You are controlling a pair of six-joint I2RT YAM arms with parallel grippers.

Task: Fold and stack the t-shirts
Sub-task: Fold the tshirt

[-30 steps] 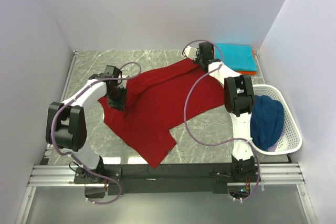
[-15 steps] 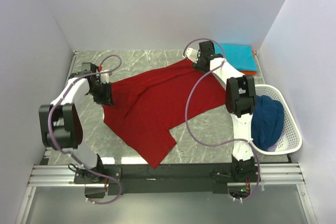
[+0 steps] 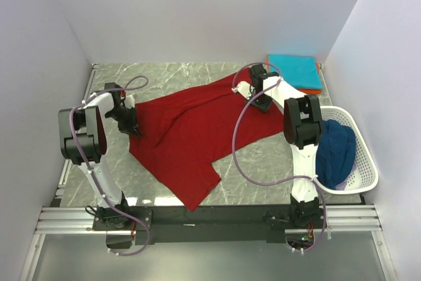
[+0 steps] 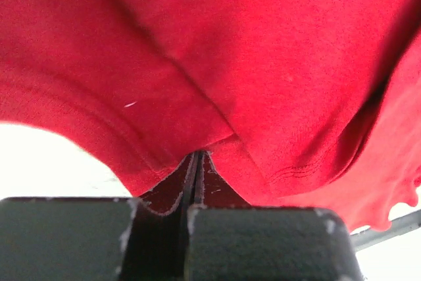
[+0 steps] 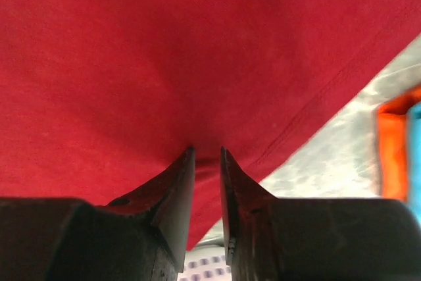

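Overhead view: bright, even, diffuse light, sharp throughout, with only faint soft shadows under the arms on the counter (image 3: 191,74). Both wrist views press close to the dark red t-shirt (image 4: 276,57), its weave slightly soft. The left view's lower corner blows out to white. The right view's orange t-shirt (image 5: 393,156) looks blurred, possibly out of focus.

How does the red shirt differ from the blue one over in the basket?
The red shirt lies spread on the table; the blue shirt sits bunched in the basket. The jaws of the left gripper are shut on nothing just over the red shirt's edge; nothing grips the blue shirt. Both are plain single-colour cloth.
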